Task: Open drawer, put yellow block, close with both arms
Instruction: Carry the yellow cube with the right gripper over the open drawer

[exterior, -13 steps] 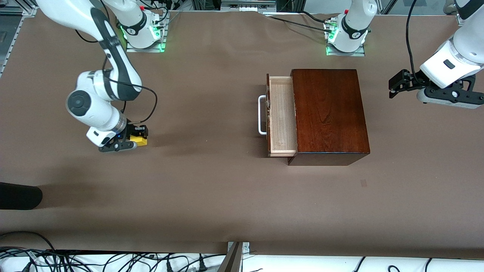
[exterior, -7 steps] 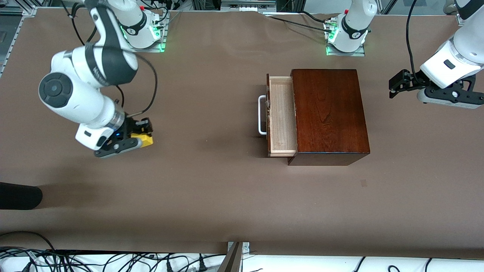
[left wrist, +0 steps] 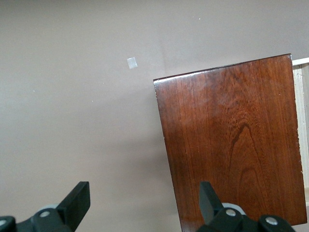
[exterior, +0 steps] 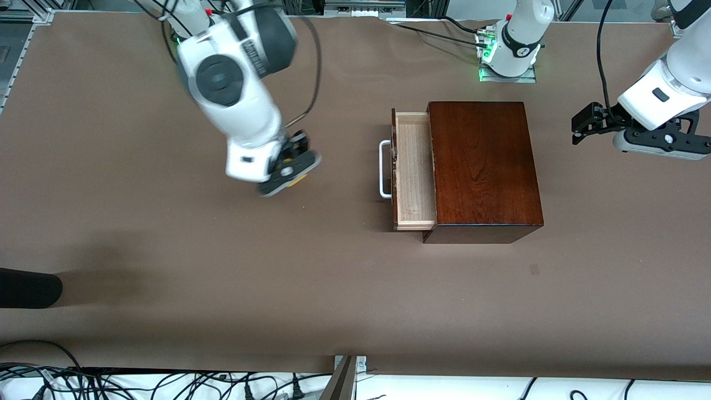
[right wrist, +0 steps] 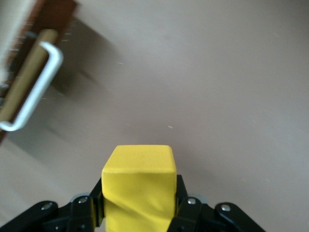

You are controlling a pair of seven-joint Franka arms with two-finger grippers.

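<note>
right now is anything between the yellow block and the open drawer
Nothing visible. The right gripper, shut on the yellow block, is over bare table short of the white handle; the drawer tray looks empty. The left gripper waits open.

A wide desk (exterior: 311, 289) covered in matte brown sheeting carries everything here. Directly on it sits a glossy dark mahogany wooden box (exterior: 482, 166), toward the left arm's end. A shallow pale-wood drawer (exterior: 414, 169) with a dark reddish-brown front and a white U-shaped handle (exterior: 383, 169) stands pulled out of the box on the side facing the right arm's end. The two arm bases are mounted along the desk's edge farthest from the front camera, one of them (exterior: 506, 58) just beside the box. A small pale square mark (exterior: 534, 269) shows on the sheeting, nearer the front camera than the box.
</note>
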